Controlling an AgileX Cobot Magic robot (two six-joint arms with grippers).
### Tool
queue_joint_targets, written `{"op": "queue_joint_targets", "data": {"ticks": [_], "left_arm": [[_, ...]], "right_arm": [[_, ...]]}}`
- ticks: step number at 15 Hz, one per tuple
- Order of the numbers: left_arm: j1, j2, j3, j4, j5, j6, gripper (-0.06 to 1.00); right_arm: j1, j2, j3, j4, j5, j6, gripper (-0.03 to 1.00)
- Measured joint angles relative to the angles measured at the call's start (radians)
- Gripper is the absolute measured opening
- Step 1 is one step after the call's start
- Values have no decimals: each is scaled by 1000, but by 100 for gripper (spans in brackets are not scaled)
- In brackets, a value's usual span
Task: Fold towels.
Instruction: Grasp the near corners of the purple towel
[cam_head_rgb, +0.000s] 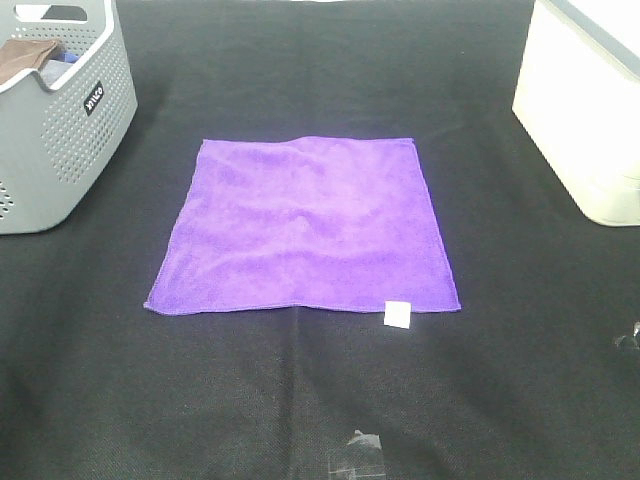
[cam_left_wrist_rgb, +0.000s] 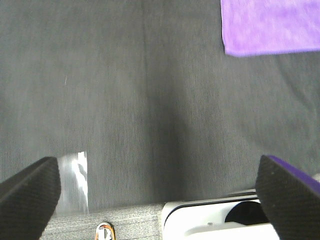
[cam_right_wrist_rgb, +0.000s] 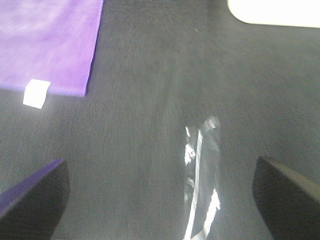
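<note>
A purple towel (cam_head_rgb: 305, 225) lies flat and spread out on the black table, with a small white label (cam_head_rgb: 397, 314) at its near right corner. One corner of the towel shows in the left wrist view (cam_left_wrist_rgb: 270, 25), and its labelled corner shows in the right wrist view (cam_right_wrist_rgb: 47, 45). My left gripper (cam_left_wrist_rgb: 160, 192) is open and empty over bare cloth near the table's front edge. My right gripper (cam_right_wrist_rgb: 162, 192) is open and empty over bare cloth, apart from the towel. Neither gripper shows in the exterior high view.
A grey perforated basket (cam_head_rgb: 60, 110) with cloth in it stands at the back left. A white bin (cam_head_rgb: 590, 110) stands at the back right and shows in the right wrist view (cam_right_wrist_rgb: 275, 12). Clear tape (cam_head_rgb: 360, 445) is stuck near the front edge.
</note>
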Motion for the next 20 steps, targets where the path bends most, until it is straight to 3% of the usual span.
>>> {"op": "queue_joint_targets", "data": {"ticks": [2,4,7,9,14,20], "left_arm": [[0,91,-30,-23,-38,7,99],[-32,278,-55,-99,-163,12,99],[-170,515,-60,-170,-280,19,99],[-198,700,-113,-207,-322,44,99],[-198,949,-237,-407,-333,233,99],[-198,977,-240,-411,-357,248,99]], "right_arm": [[0,114,-62,20,-7,-2,95],[-43,314,-204,160,-6,-67,92],[-212,464,-319,510,89,-328,86],[-271,576,-327,650,97,-505,86],[-263,709,-328,665,65,-552,86],[-136,806,-328,571,-20,-486,85]]}}
